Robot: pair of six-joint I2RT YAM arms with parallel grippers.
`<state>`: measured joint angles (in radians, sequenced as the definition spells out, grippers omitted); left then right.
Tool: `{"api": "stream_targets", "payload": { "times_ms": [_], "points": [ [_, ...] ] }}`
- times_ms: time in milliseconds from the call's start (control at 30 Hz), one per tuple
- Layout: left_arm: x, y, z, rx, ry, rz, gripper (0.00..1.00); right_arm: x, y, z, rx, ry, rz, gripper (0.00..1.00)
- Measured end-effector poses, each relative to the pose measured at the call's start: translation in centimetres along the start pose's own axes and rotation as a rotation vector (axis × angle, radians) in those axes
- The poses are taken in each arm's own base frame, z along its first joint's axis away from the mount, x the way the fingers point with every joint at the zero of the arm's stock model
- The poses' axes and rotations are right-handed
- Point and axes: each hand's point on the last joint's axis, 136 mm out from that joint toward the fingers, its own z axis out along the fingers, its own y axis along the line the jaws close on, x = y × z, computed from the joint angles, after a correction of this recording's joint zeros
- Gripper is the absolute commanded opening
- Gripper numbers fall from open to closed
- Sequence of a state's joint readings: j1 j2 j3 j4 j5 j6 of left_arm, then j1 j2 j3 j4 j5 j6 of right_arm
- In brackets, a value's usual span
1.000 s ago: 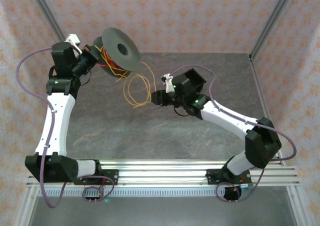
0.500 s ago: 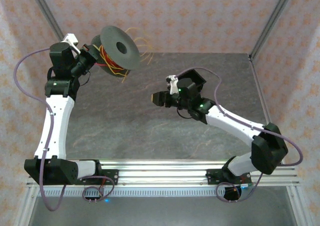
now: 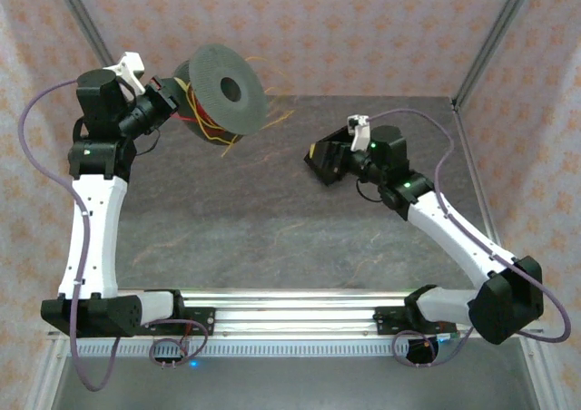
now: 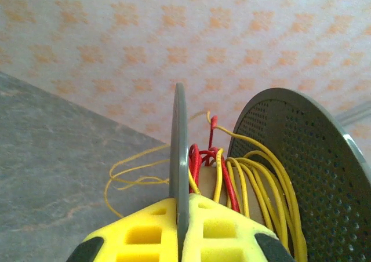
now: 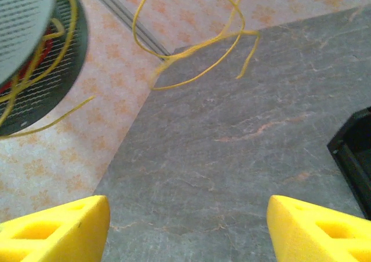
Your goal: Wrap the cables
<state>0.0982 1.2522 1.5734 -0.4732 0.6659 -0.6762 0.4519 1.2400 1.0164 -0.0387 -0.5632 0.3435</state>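
Two claws are hovering near the spool: the left claw is pinching its rim (yellow and red cables are trailing loose), and the right claw is gaping open, well apart.

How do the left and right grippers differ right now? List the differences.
The left gripper is shut on the spool's thin flange; the right gripper is open and empty. The left points at the patterned wall; the right also points nearly level, over the table. Both have yellow foam fingers.
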Motion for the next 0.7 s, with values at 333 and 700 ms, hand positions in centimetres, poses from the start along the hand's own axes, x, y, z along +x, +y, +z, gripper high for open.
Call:
{"api": "stream_targets", "payload": {
  "times_ms": [333,700],
  "points": [
    [2.0,-4.4,-2.0,0.171,0.138,0.009,0.0,-4.0,-3.1,-0.8,-0.027,0.0,0.058,0.62],
    [4.0,-7.4,-3.4,0.277,0.209,0.034,0.0,-7.0,-2.3,-2.8,-0.168,-0.062,0.018,0.64]
  ]
}}
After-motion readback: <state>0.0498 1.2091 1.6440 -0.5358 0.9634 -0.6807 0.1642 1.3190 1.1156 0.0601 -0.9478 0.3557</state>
